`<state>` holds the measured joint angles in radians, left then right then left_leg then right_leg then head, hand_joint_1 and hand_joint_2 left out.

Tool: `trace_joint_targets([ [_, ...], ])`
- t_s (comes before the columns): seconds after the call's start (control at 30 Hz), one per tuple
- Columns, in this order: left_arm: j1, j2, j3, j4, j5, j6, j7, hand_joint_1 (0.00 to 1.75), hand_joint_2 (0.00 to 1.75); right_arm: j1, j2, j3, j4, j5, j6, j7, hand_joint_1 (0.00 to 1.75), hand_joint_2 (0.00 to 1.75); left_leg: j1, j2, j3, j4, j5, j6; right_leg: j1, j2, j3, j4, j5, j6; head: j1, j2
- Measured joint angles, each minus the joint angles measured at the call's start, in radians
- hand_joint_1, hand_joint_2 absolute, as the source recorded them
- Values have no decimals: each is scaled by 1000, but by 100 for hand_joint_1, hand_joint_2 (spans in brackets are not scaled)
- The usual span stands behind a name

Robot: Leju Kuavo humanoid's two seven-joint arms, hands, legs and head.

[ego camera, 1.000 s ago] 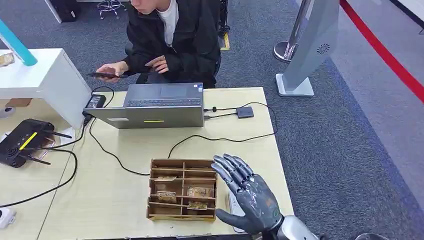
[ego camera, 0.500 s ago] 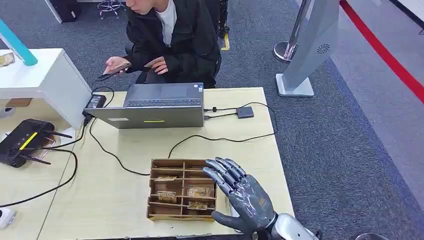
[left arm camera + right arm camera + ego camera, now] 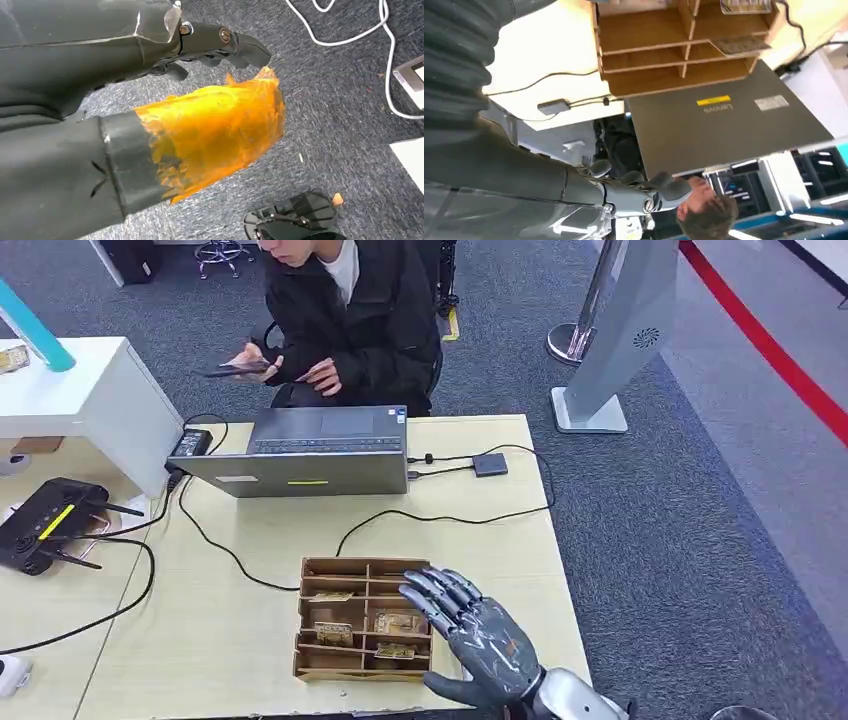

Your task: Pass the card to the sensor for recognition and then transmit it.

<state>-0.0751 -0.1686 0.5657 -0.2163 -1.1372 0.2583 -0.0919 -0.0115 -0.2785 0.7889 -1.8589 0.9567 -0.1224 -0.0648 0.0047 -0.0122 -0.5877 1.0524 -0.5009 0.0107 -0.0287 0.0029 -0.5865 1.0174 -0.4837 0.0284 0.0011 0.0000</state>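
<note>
A wooden divided box stands near the table's front edge, and cards lie in several of its compartments. My right hand hovers with fingers spread over the box's right side, holding nothing. In the right wrist view the right hand reaches out past the box. A small dark sensor lies on the table's far right, cabled to the laptop. My left hand hangs over the carpet, its thumb wrapped in orange, fingers extended, nothing in it.
A person sits behind the laptop holding a phone. Black cables cross the table between laptop and box. A black router lies at the left and a white shelf at the back left. A grey stand rises from the carpet.
My right hand has moved left and slightly nearer, so its fingers now reach over the box's right compartments. The person has raised and shifted the phone.
</note>
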Motion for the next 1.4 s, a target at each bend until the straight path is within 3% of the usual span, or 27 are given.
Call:
trace_joint_targets([
  [1.4, -6, -17, -27, 0, -12, -13, 21, 0, 0, -73, 45, 75, 134, 21, 74, 45, 0, 175, 0, 0, 0, 0, 0, 0, 0, 0, 0, 0, 0, 0, 0, 0],
])
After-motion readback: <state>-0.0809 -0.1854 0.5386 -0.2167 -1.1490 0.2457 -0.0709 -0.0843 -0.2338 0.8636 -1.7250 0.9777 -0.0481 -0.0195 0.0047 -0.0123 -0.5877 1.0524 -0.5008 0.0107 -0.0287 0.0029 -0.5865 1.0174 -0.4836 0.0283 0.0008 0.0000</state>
